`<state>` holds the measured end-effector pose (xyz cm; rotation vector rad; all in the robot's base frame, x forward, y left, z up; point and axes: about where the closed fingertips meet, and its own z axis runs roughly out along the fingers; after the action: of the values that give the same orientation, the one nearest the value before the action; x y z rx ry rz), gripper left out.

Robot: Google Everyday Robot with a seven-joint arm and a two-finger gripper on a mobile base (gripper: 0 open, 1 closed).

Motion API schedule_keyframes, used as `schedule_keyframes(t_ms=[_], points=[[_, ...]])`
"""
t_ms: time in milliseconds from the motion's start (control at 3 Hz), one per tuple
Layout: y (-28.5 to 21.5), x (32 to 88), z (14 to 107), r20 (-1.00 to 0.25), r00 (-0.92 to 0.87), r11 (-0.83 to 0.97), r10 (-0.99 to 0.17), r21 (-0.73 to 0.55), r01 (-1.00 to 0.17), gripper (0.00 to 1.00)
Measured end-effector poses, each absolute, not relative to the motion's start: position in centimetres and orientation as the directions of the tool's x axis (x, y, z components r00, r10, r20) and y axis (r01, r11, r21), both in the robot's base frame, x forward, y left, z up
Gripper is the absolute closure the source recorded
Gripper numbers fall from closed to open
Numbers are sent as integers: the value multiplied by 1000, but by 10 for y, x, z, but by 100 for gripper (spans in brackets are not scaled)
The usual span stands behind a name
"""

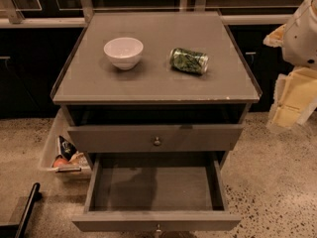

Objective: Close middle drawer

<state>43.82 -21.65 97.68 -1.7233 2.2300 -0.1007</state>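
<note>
The middle drawer [153, 187] of the grey-brown cabinet is pulled far out toward me and its inside is empty. Its low front panel [156, 221] sits at the bottom edge of the view, with a small brass knob [158, 228]. The top drawer [156, 138] above it stands slightly out and has its own knob [157, 141]. My gripper [291, 100] shows as cream-coloured parts at the right edge, well above the cabinet top, well to the right of both drawers and touching nothing.
On the cabinet top [99, 83] stand a white bowl [123, 52] and a green can [188, 60] lying on its side. A bin with packets [64, 155] sits on the floor left of the cabinet. A black bar [25, 212] lies at the lower left. Dark cabinets line the back.
</note>
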Motion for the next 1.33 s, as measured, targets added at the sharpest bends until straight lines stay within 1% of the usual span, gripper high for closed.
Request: schedule_keyframes(t_ms=[333,1000,1333], points=[[-217,438,977,-206,-223,272,-953,-254,-928,0],[-232,414,927,-230,-231,281,-945,-216,-935,0],[-237,398,889,-267,-213,270,-940,-200,-942,18]])
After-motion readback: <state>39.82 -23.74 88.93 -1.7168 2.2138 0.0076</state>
